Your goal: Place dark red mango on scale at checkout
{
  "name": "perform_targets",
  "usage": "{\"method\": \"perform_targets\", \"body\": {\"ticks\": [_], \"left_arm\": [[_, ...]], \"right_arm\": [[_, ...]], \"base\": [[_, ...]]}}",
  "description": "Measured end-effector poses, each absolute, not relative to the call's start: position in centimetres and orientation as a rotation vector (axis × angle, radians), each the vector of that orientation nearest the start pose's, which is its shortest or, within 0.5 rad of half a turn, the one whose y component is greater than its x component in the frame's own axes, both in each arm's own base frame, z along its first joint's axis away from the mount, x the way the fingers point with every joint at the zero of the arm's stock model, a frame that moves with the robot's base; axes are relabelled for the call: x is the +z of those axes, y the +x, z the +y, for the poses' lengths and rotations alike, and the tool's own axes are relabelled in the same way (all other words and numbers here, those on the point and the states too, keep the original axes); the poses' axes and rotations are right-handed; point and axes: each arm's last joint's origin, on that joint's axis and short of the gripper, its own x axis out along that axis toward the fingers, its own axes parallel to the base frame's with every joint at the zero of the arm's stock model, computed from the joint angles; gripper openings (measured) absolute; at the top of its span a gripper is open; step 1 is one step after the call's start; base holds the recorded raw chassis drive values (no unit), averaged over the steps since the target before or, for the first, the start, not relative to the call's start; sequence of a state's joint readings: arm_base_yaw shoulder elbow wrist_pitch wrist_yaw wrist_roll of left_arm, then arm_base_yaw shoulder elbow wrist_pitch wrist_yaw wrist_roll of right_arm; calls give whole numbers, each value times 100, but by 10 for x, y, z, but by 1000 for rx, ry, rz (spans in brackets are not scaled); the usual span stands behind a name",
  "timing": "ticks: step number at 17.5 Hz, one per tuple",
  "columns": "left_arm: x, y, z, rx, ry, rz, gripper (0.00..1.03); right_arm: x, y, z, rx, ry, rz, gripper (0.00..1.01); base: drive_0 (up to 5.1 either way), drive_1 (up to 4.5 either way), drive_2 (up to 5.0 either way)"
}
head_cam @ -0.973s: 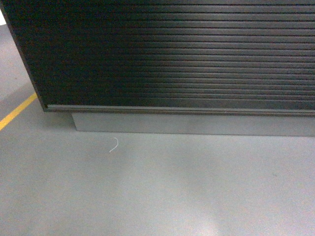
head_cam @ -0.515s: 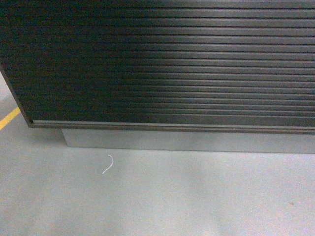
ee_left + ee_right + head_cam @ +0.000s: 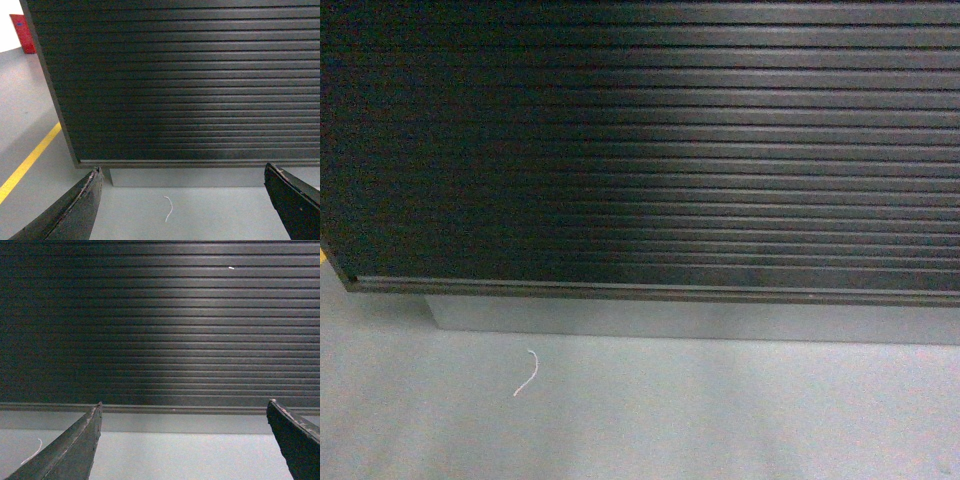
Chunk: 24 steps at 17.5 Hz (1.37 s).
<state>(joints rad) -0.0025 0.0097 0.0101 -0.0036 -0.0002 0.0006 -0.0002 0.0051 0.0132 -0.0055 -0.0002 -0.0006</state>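
The checkout (image 3: 650, 150) fills the head view as a black counter front with horizontal ribs on a grey plinth (image 3: 690, 322). Its ribbed front (image 3: 190, 85) also fills the left wrist view, and the same ribs (image 3: 160, 325) fill the right wrist view. My left gripper (image 3: 182, 172) is open, its two dark fingers spread wide over bare floor. Open too is my right gripper (image 3: 184, 407), nothing between its fingers. The dark red mango and the scale are out of view. Neither gripper shows in the head view.
Grey floor (image 3: 720, 420) lies before the plinth, with a small white thread (image 3: 526, 373) on it. A yellow floor line (image 3: 27, 162) runs left of the counter's corner. A red object (image 3: 22, 34) stands far back on the left.
The counter front has grown larger and slid down and left in the head view. The yellow line has almost left that view, and the white thread has shifted lower.
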Motion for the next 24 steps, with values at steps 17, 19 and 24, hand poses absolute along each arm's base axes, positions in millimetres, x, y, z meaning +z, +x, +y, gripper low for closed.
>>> {"method": "perform_targets", "body": {"ticks": [17, 19, 24], "left_arm": [[166, 98, 0, -2, 1, 6, 98], [166, 98, 0, -2, 1, 3, 98], [166, 98, 0, -2, 1, 4, 98]], "right_arm": [[167, 97, 0, 0, -1, -4, 98], [167, 97, 0, 0, -1, -4, 98], [167, 97, 0, 0, -1, -4, 98]], "base": [[-1, 300, -302], [0, 0, 0], [0, 0, 0]]}}
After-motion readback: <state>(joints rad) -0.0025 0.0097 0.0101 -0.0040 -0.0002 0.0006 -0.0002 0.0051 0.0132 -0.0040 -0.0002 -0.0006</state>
